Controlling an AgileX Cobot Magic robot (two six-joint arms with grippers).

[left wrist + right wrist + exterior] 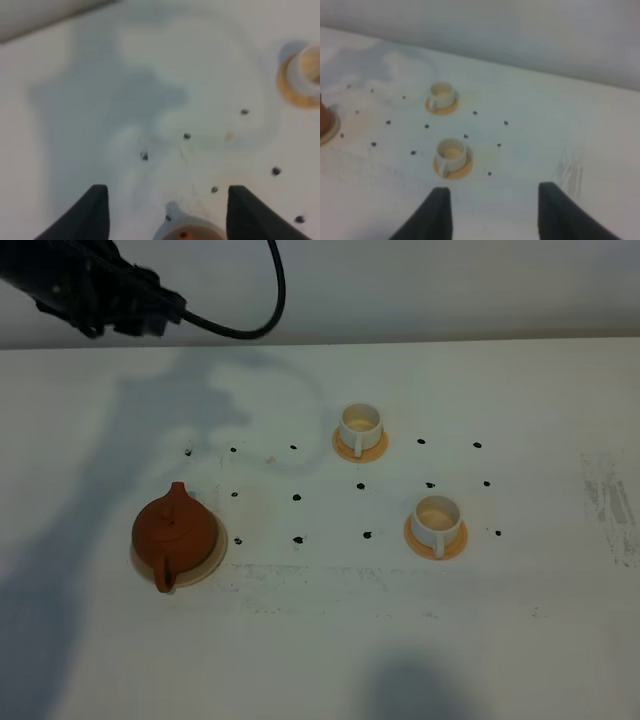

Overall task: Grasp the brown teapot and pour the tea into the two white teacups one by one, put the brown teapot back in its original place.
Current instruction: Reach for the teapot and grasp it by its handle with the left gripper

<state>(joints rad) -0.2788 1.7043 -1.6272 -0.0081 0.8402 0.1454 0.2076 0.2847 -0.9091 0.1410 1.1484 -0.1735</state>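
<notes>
The white worktop (520, 640) fills your overhead view. Your left arm (90, 290) is raised at the far left corner, dark against the back wall, with a black cable (270, 300) looping off it. It casts a broad shadow over the left side of the worktop.

The left gripper (167, 192) hangs clear of everything. Its two dark fingers are spread wide with nothing between them, and the wrist view catches only the top of the teapot below them. The right gripper (495, 190) is likewise spread and empty, held back from both cups. That arm doesn't show from overhead.

The brown teapot (175, 530) sits upright on the beige coaster (215, 555), left of centre, lid on.

The far teacup (360, 423) and the near teacup (437, 517) each stand on an orange saucer (345, 450), well apart from the teapot. Their insides look pale tan; you cannot tell whether that is tea.

Small black dots (297, 497) mark the worktop between them.
</notes>
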